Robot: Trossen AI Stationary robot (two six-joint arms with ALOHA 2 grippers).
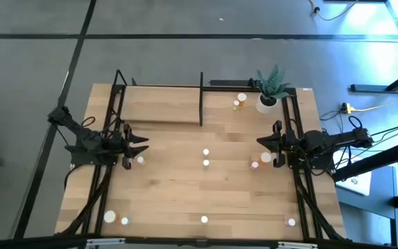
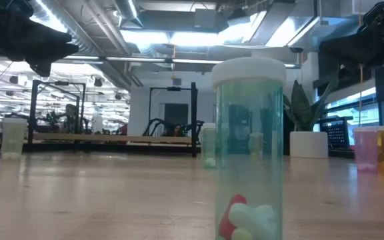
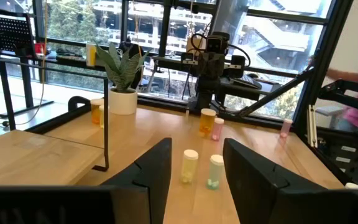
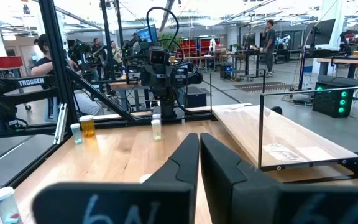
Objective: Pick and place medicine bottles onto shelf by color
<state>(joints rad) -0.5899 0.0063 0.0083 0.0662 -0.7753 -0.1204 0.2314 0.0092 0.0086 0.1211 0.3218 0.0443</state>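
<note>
**Tiny bottles: light, tippy, slick**

My left gripper [image 1: 142, 144] sits at the table's left edge, fingers apart w/ nothing between; my right gripper [image 1: 260, 142] at the right edge, fingers together, empty. Small white-capped clear plastic medicine bottles [image 1: 206, 163] stand scattered mid-table and along the near edge; two on the table top by the plant. Prob. light, rigid, smooth; I'd pinch the body under the cap.

One camera hangs overhead, looking straight down on the whole table [image 1: 185, 180]. Another sits at table height, so close to a green bottle [image 2: 249, 147] that it looms large in the view. My wrist cameras face each other across the table, both catching the shelf [image 3: 23, 152].
</note>
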